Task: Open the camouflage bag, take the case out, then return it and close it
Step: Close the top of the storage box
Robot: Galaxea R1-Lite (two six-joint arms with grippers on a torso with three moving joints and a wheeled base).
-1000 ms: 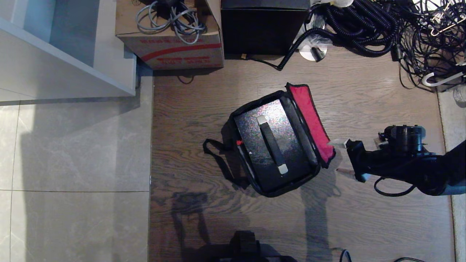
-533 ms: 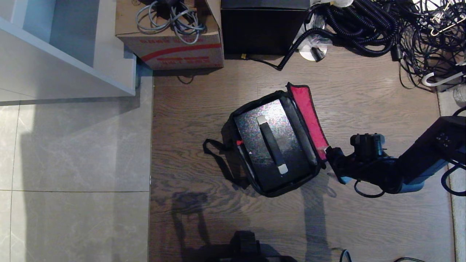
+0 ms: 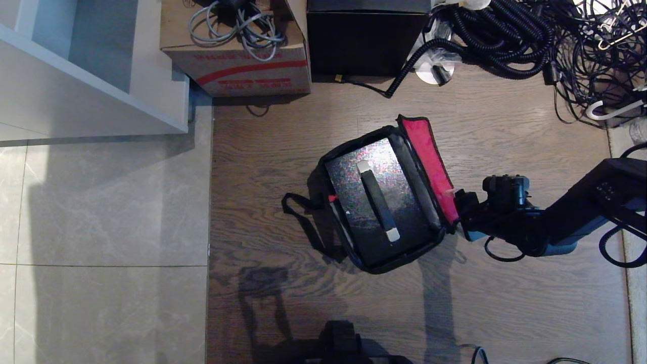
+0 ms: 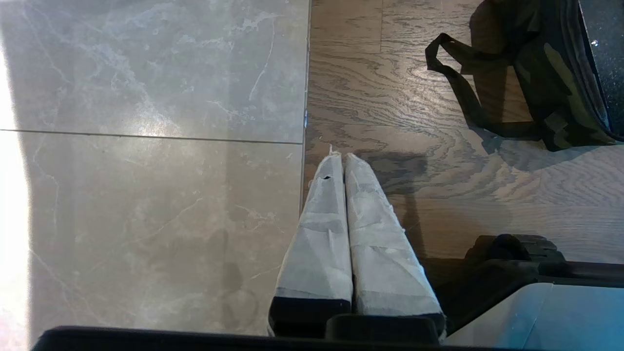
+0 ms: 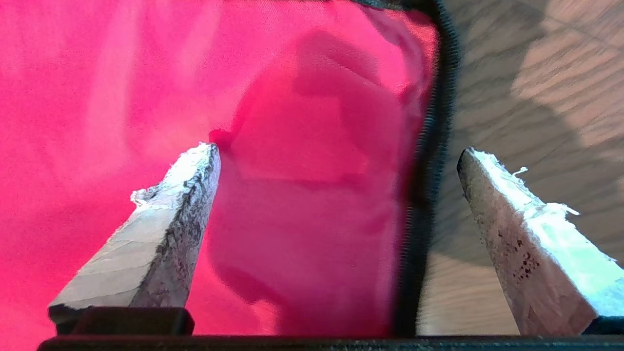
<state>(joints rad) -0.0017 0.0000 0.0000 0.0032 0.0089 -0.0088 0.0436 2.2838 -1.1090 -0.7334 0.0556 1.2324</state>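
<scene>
The camouflage bag (image 3: pixel 374 267) lies open on the wooden floor, its red-lined lid (image 3: pixel 428 161) standing up on the right side. Inside it sits the black speckled case (image 3: pixel 349 188), bar handle (image 3: pixel 377 200) facing up. My right gripper (image 3: pixel 456 215) reaches in from the right, at the lid's near corner. In the right wrist view that gripper (image 5: pixel 339 151) is open; the red lid (image 5: pixel 312 195) and its black edge (image 5: pixel 429 161) lie between the fingers, and I cannot tell if they touch. My left gripper (image 4: pixel 341 156) is shut and empty, off to the bag's (image 4: pixel 551 83) left, over the floor.
A cardboard box (image 3: pixel 237 55) with cables and a tall black box (image 3: pixel 364 43) stand behind the bag. A tangle of black cables (image 3: pixel 530 40) fills the back right. A white cabinet (image 3: pixel 91 76) stands over the tiled floor at the left. The bag's strap (image 3: pixel 303 222) trails left.
My right arm has moved down toward the bag. Its open gripper, a second ago apart from the lid, now straddles the lid's near corner. The bag and case have not moved.
</scene>
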